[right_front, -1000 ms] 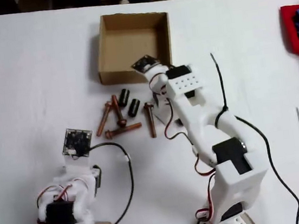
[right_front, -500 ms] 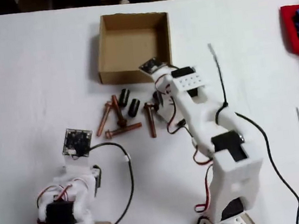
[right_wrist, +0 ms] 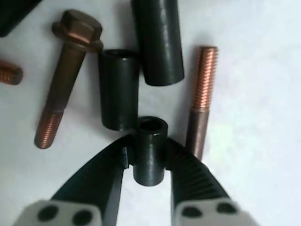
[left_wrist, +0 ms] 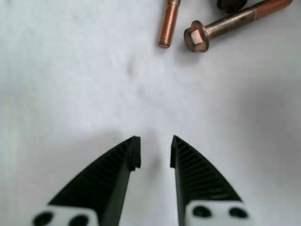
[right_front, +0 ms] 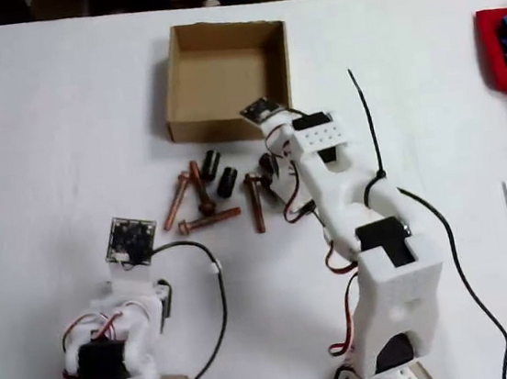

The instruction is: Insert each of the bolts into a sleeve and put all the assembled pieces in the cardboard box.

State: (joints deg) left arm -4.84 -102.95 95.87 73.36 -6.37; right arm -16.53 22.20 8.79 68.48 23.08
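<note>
Clearly the right gripper pinches a sleeve (its sides covered).

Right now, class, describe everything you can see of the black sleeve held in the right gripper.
The sleeve is a short, matte black tube, seemingly plastic or coated metal, with a round bore open at its far end. The right gripper is shut on it, clamping it from both sides. Its open end meets the end of another sleeve lying on the white table; whether they touch is unclear.
</note>
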